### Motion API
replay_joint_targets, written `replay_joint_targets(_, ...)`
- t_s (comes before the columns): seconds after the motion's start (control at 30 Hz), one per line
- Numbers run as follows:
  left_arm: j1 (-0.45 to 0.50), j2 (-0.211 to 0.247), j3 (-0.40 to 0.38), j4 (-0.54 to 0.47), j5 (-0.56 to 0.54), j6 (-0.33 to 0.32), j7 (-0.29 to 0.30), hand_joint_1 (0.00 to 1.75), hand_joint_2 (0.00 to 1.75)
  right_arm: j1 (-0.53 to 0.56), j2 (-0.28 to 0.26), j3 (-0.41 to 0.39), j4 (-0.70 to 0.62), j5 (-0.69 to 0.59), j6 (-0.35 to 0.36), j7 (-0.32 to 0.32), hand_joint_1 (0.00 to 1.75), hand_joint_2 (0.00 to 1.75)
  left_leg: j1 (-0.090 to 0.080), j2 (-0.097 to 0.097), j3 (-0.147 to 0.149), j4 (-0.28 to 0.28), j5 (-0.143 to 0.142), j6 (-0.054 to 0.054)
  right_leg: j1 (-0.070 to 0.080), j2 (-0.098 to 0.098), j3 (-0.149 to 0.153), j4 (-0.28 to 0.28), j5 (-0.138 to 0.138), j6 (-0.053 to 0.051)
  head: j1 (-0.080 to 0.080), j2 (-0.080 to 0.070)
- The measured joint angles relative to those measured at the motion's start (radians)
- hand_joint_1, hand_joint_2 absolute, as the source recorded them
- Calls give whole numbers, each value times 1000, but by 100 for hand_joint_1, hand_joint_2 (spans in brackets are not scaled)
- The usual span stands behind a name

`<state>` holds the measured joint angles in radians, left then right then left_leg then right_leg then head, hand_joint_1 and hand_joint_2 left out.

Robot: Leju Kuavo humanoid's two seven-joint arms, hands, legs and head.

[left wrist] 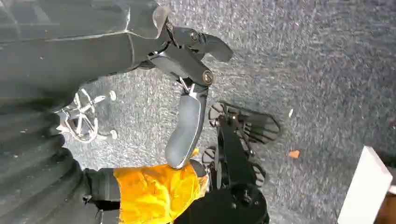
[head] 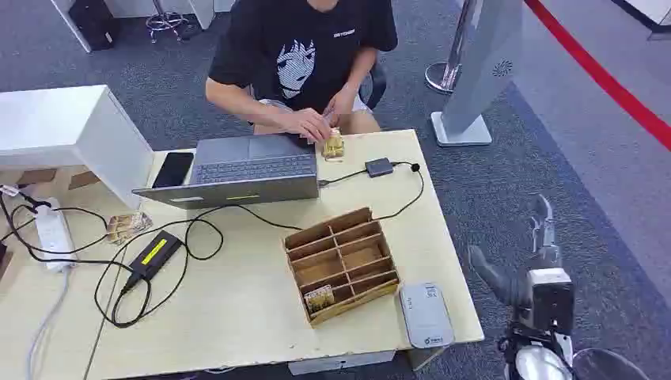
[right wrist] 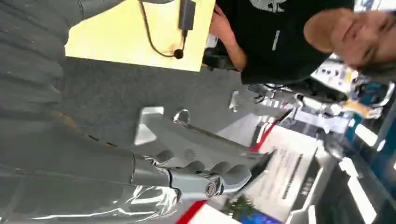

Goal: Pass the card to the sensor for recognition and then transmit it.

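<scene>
Off the surface's [head: 237, 309] right edge, over the carpet, you have the right hand [head: 532, 257] raised with its fingers spread and nothing in it; it stands well apart from every card. In the right wrist view the same hand [right wrist: 205, 179] reaches out over the carpet with its fingers apart. The left hand [left wrist: 189, 93] hangs over the floor, thumb and fingers apart, holding nothing.

The cards sit in three spots. One stack [head: 320, 299] stands in the near-left compartment of the wooden organizer [head: 342, 264], near the surface's front edge and closest to your right hand. A second stack [head: 333, 146] lies at the far edge under the person's hand [head: 310, 123]. A third [head: 126, 226] lies toward the left edge, in front of the laptop [head: 245, 170].

The grey sensor [head: 426, 314] rests flat at the front right corner, just beside the organizer.
</scene>
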<state>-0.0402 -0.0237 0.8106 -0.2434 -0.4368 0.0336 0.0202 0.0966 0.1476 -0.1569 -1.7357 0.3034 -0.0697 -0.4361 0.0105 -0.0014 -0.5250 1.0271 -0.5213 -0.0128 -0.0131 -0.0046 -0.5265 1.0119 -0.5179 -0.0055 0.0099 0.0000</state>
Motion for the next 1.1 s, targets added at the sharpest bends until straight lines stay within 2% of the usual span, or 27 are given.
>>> replay_joint_targets(0.27,-3,-9,10,0,-44,-21,0,0,175,-107,-19,142,16,236,-51,66,0,175,0,0,0,0,1,0,0,0,0,0,1,0,0,0)
replay_joint_targets(0.57,-5,-19,14,0,-98,-42,1,0,175,-273,-21,268,149,452,-70,155,0,175,0,0,-1,0,3,0,0,0,-1,1,3,0,0,0)
replay_joint_targets(0.6,-5,-20,14,0,-105,-43,1,0,175,-292,-21,279,167,473,-71,165,14,175,0,0,-1,0,3,0,0,0,-1,1,3,0,0,0)
replay_joint_targets(0.63,-6,-21,14,0,-111,-47,1,0,175,-313,-21,290,186,495,-72,175,143,175,0,0,-1,0,3,0,0,0,-1,1,3,0,0,0)
replay_joint_targets(0.67,-6,-23,15,0,-118,-50,2,0,175,-332,-20,300,208,518,-73,186,143,175,0,0,-1,0,3,0,0,0,-1,1,3,0,1,0)
replay_joint_targets(0.7,-7,-24,15,0,-125,-51,3,0,175,-351,-20,311,227,539,-74,197,173,175,0,0,-1,0,3,0,0,0,-1,1,3,0,0,0)
replay_joint_targets(1.1,-17,-40,31,0,-212,-78,8,0,175,-555,7,402,448,812,-99,318,175,175,0,-1,-2,0,4,-1,0,0,-2,1,3,0,0,0)
